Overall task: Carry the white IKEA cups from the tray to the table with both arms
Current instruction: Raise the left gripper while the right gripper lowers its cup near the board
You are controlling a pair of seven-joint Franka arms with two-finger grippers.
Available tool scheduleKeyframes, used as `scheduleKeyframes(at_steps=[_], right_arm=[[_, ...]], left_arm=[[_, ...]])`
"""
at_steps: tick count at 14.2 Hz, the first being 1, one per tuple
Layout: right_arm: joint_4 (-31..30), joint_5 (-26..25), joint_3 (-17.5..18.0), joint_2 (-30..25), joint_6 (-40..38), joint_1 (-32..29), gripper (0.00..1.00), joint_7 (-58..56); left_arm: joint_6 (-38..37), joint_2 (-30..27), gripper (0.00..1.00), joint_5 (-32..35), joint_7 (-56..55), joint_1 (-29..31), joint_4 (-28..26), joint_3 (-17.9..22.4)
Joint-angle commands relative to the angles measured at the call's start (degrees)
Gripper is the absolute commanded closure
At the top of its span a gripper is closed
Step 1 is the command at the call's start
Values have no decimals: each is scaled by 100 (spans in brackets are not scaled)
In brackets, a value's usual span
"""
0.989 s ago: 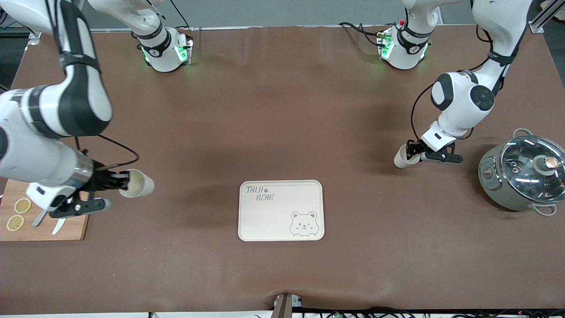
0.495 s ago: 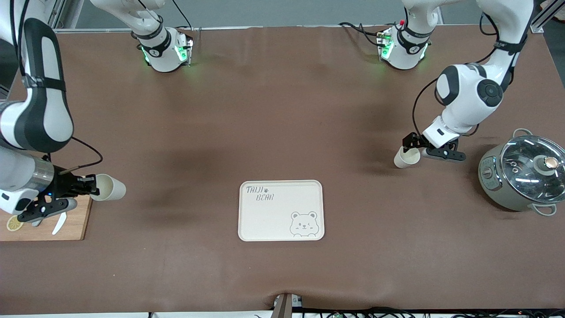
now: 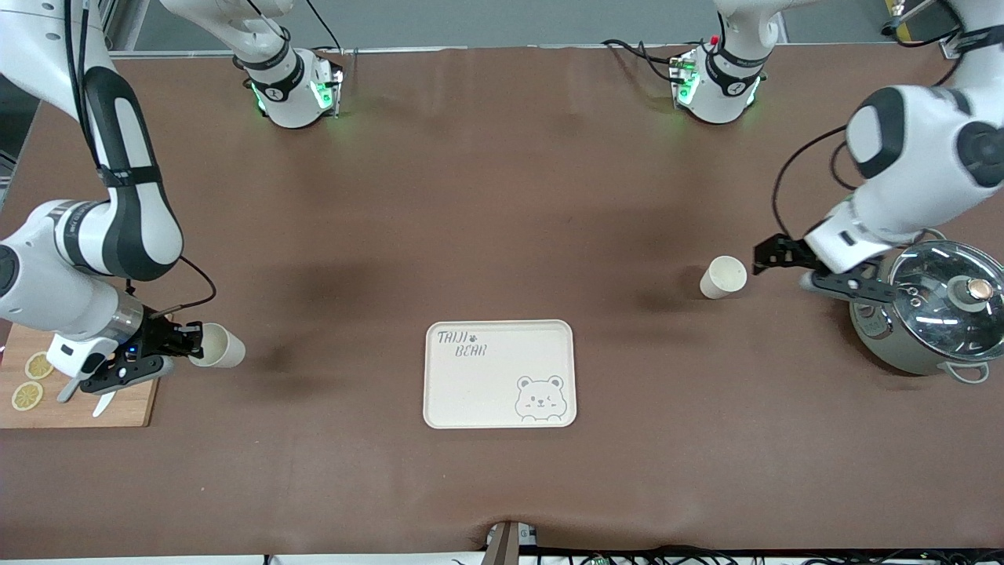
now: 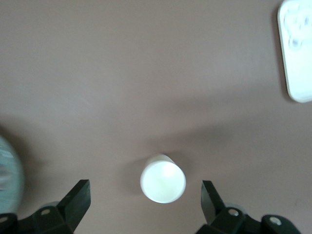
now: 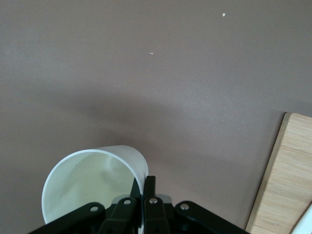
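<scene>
Brown matte table bearing emptied cream bear-print tray; left gripper hanging spread beside released white tumbler; right gripper pinching second tumbler's rim for set-down.

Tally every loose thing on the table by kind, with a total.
Small cream-white handleless cups: 2
Cream bear-print tray: 1
Grey pot with glass lid: 1
Wooden cutting board: 1
Lemon slices: 2
Knife-like utensils: 2
Total: 9
</scene>
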Motion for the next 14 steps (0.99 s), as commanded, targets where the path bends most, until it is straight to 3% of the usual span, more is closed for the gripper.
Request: scheduleKeyframes(at_steps=[1,5,11,12,14], right_arm=[[-61,252,39,162,253,-8,100,-98],[-175,288,65,382,719,36,100,-98],[-175,288,153,646,1097,10,100,-107],[-175,288,171,672,1141,1,100,-107],[-175,297,179,760,1229,10,100,-107]], left_arm=[[-778,220,0,209,-150,121,1282,-27],[-1947,326,0,288,-1441,16,2602,-106],[-2468,238,0,499,-1522,-124,2833,-203],[-2486,229,0,499,-1540,-517,2824,23],[-2643,212,0,482,-1566,-1816,2842,1531]])
